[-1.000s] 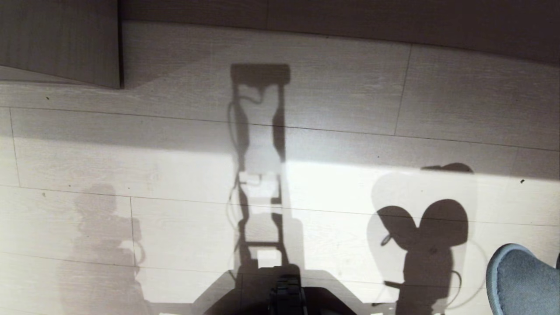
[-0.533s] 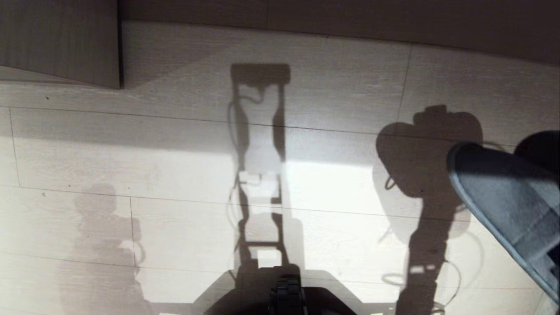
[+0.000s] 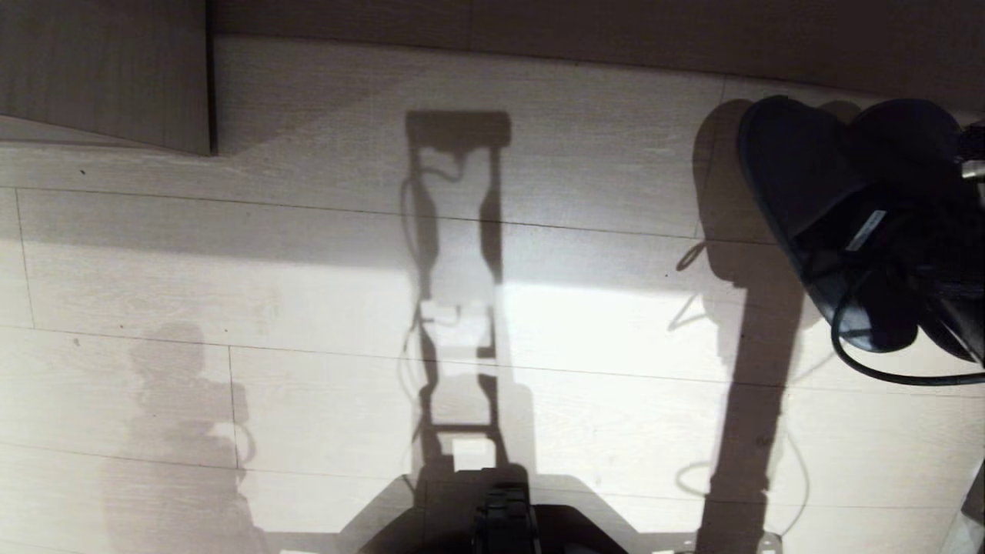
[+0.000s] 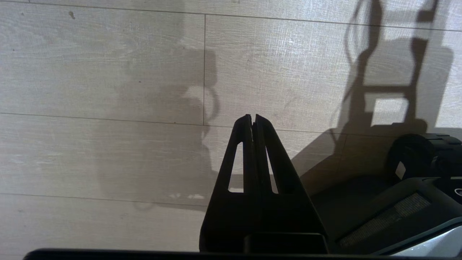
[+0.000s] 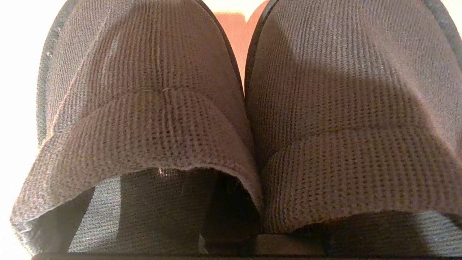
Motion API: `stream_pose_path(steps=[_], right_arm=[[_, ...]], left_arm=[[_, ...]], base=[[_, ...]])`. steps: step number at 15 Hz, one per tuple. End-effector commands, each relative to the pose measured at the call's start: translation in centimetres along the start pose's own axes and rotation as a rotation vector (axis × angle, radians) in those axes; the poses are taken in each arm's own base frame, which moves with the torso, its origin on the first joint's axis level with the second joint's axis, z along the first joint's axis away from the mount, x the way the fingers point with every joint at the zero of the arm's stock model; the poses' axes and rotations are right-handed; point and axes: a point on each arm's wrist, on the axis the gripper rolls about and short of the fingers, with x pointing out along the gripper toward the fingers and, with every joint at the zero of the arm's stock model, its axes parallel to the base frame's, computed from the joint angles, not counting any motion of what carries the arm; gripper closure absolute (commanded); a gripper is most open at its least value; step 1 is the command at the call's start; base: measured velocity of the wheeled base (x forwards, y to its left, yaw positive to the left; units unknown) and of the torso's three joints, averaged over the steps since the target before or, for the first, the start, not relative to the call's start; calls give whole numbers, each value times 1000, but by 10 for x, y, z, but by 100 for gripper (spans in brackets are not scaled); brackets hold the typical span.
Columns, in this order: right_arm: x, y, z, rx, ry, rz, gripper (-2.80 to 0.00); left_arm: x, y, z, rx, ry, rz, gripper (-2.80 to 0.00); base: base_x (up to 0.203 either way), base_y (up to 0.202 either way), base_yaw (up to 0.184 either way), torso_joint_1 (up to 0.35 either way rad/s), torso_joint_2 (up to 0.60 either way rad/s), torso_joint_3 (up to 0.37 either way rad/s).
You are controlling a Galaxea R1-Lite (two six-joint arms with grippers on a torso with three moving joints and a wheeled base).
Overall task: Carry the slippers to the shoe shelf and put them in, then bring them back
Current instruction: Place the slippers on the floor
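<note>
Slippers are up off the floor at ~2 o'clock in head view, toes toward the wood unit at 12. Right wrist view: the pair sits side by side, straps touching, filling the frame. Right tool is clenched on the slippers at the heel end; tool itself hidden behind them, somewhere in the dark mass w/ the cable. Left tool hangs clenched over bare floor, empty, idle.

Step, my read: carry leg, shelf opening not in view yet.

Doing it well:
- keep clamp tight, both slippers hang from one pinch; the outer one could slip
- keep soles roughly level, toes leading
- swing slow, soft fabric flops
- watch cable near heels, don't snag
- get them down flat on the floor before letting go
- unit panel at 10-11 o'clock: keep base off it
</note>
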Motion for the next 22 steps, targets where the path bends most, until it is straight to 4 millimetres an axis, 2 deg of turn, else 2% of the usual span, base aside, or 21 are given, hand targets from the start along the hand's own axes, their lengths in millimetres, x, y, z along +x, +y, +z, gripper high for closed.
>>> stream_pose_path(steps=[1, 6, 12, 13, 14, 16, 22], right_arm=[[24, 9, -36, 6, 30, 5, 0], [50, 17, -71, 39, -97, 1, 0], [62, 19, -86, 108, -86, -44, 0], [62, 19, -87, 109, -85, -46, -110], [63, 19, -91, 105, -76, -47, -280], [62, 19, -93, 99, -64, -48, -280], [55, 18, -118, 78, 29, -49, -280]], left_arm=[[0, 0, 0, -1, 1, 1, 0], [0, 0, 0, -1, 1, -1, 0], [0, 0, 0, -1, 1, 1, 0], [0, 0, 0, -1, 0, 1, 0], [0, 0, 0, -1, 0, 0, 0], [0, 0, 0, 0, 0, 0, 0], [0, 0, 0, -1, 1, -1, 0]], base=[[0, 0, 0, 0, 0, 0], [0, 0, 0, 0, 0, 0], [0, 0, 0, 0, 0, 0], [0, 0, 0, 0, 0, 0], [0, 0, 0, 0, 0, 0], [0, 0, 0, 0, 0, 0], [0, 0, 0, 0, 0, 0]])
